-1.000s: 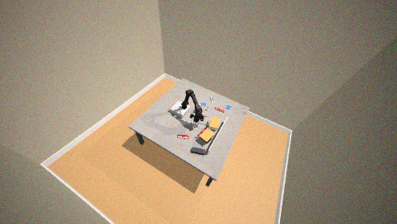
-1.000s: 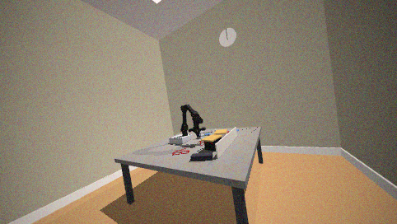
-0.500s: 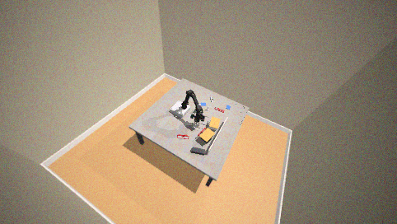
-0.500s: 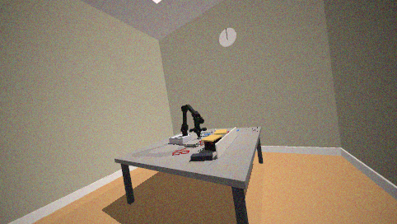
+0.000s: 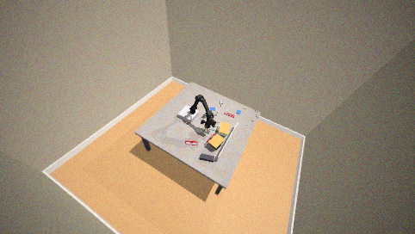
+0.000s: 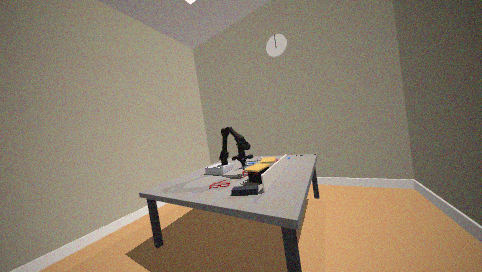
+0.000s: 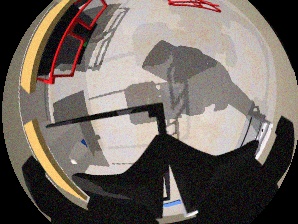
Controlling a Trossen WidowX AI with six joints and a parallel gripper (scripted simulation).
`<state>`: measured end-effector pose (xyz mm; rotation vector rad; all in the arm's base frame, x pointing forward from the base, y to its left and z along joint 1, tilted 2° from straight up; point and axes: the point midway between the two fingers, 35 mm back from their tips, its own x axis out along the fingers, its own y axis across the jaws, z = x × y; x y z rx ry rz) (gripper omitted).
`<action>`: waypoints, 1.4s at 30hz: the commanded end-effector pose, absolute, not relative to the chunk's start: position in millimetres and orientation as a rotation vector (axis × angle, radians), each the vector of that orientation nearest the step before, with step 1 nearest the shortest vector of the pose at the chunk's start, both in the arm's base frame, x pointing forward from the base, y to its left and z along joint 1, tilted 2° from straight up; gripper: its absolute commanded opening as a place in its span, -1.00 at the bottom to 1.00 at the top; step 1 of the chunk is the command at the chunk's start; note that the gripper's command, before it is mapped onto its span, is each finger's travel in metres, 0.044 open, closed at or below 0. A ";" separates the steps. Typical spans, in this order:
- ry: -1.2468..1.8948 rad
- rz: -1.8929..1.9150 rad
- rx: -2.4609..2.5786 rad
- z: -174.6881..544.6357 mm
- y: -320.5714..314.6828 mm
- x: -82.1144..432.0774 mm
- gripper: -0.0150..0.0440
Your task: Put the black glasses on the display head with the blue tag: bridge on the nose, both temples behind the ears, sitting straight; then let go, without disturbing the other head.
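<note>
My gripper (image 5: 207,128) (image 6: 243,165) (image 7: 161,138) is shut on the black glasses. In the wrist view, part of the black glasses (image 7: 105,114) shows as a thin black bar reaching left from the fingertips; the rest is hidden or too dark to tell. A small blue tag (image 7: 83,143) is left of the fingertips, beside the far yellow-topped head (image 5: 225,127) (image 6: 268,160) (image 7: 47,162). The gripper is above the table, close to that head; the gap is hard to tell. The other yellow-topped head (image 5: 216,141) (image 6: 256,168) (image 7: 30,60) has red glasses (image 7: 74,37) at its dark front. Noses and ears cannot be made out.
A red pair of glasses (image 5: 191,143) (image 6: 219,185) lies on the table (image 5: 161,131) (image 6: 175,192). A long white panel (image 5: 226,142) (image 6: 275,172) stands behind the heads. A dark box (image 5: 207,157) (image 6: 244,190) lies at the near end. A red rack (image 5: 229,114) and blue squares are farther back.
</note>
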<state>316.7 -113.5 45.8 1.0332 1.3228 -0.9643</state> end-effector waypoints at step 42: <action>1.318 -0.962 1.039 48.7 -96.6 378.0 -0.49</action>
